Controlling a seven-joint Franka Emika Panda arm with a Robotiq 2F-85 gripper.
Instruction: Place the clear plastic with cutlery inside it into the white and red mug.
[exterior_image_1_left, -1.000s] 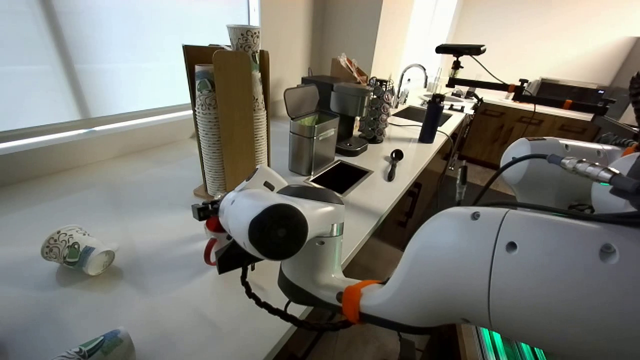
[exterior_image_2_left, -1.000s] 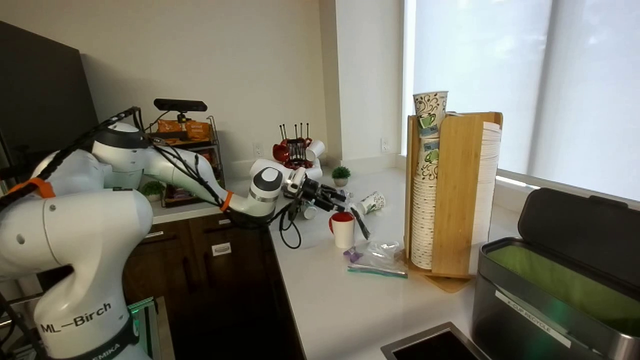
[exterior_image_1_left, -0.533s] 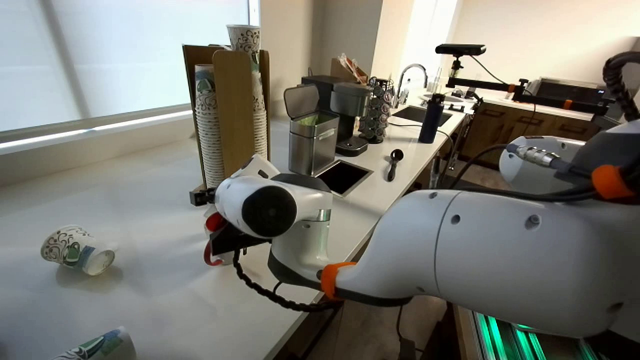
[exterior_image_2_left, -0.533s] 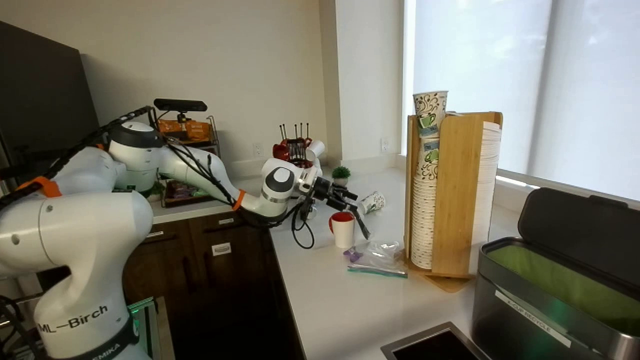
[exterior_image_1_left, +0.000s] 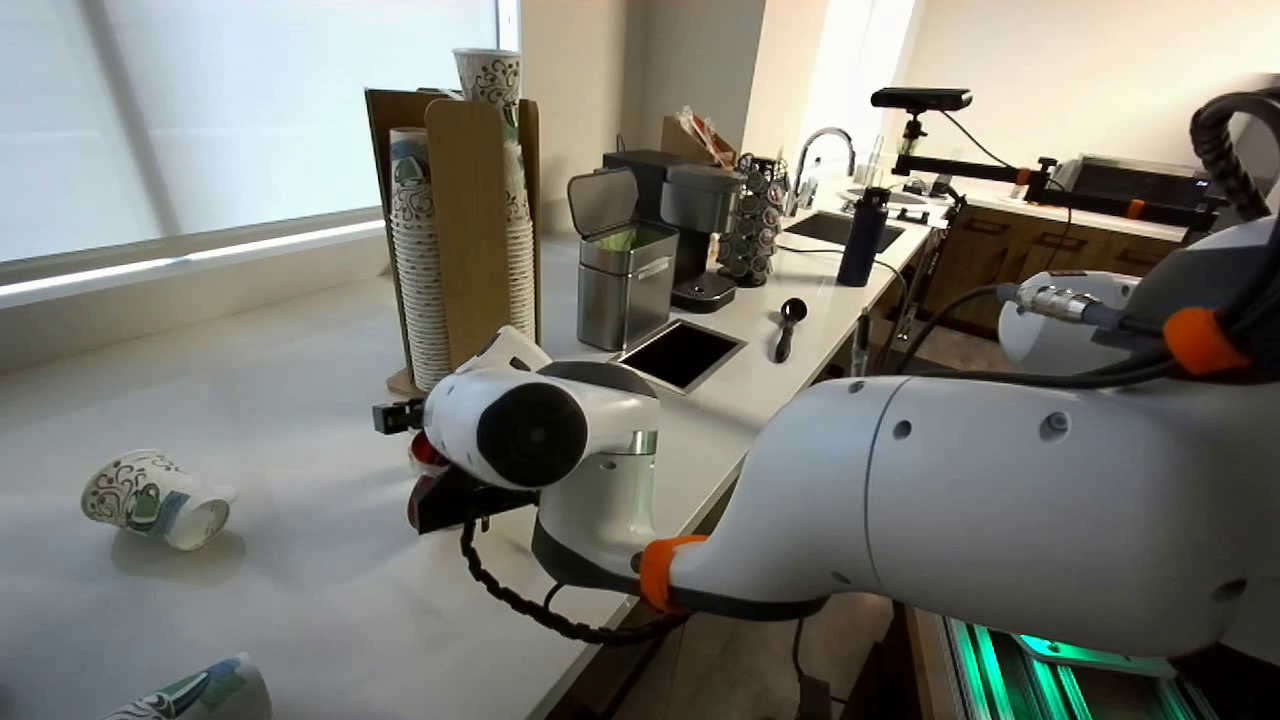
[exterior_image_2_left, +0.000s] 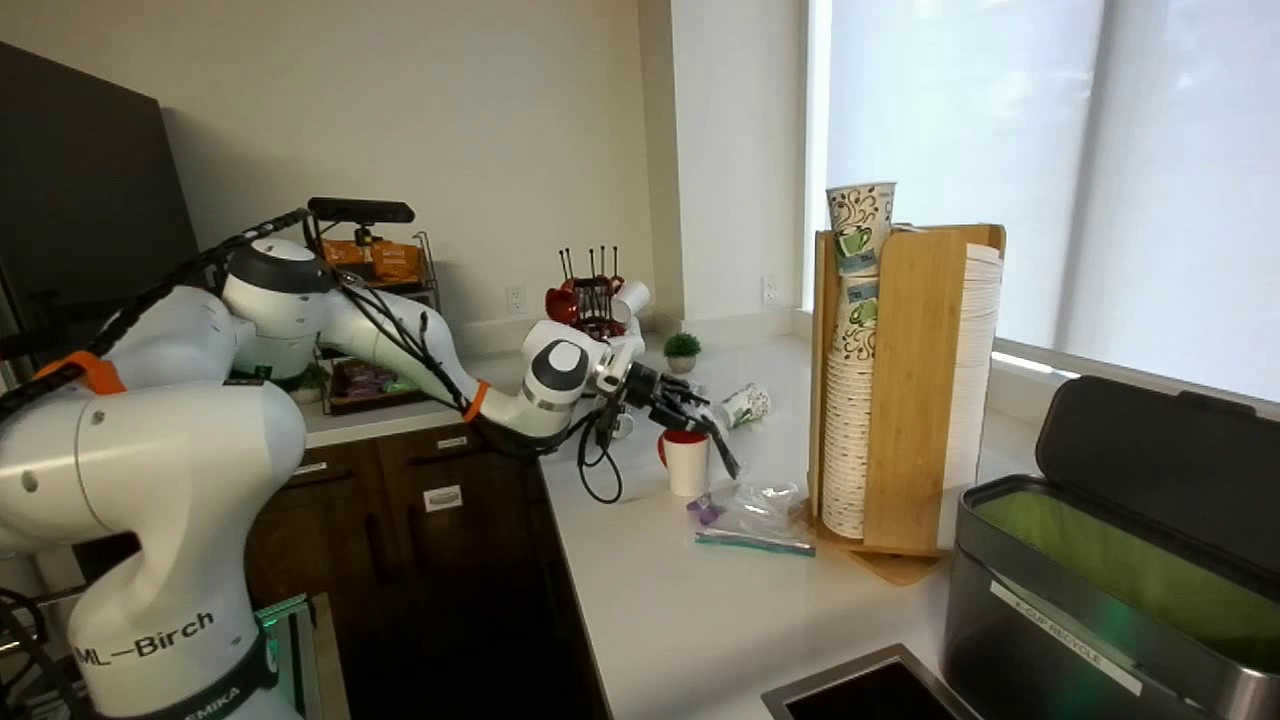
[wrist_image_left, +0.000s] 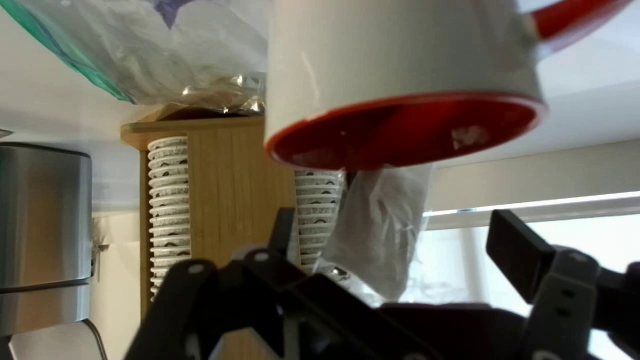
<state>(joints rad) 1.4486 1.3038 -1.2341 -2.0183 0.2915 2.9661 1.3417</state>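
Note:
The white and red mug (exterior_image_2_left: 687, 470) stands upright on the counter. Its red inside (exterior_image_1_left: 427, 452) shows partly behind the wrist in an exterior view. It appears inverted and close in the wrist view (wrist_image_left: 400, 55). The clear plastic with cutlery (wrist_image_left: 382, 220) passes between my spread fingers, its far end hidden behind the mug's rim. In an exterior view the sleeve (exterior_image_2_left: 723, 447) looks dark, tilts down beside the mug and is outside it. My gripper (wrist_image_left: 395, 232) is open around the sleeve; both fingertips look apart from it. In an exterior view the gripper (exterior_image_2_left: 703, 408) is just above the mug.
A zip bag (exterior_image_2_left: 760, 515) lies beside the mug. A wooden cup holder (exterior_image_2_left: 920, 400) with stacked paper cups stands close by. A patterned paper cup (exterior_image_2_left: 745, 403) lies on its side. A metal bin (exterior_image_1_left: 625, 285) and a black scoop (exterior_image_1_left: 785, 330) are farther along.
The arm has reached farther over the counter towards the sleeve, rising a little and then lowering slightly. The mug and the sleeve's lower end have stayed in place.

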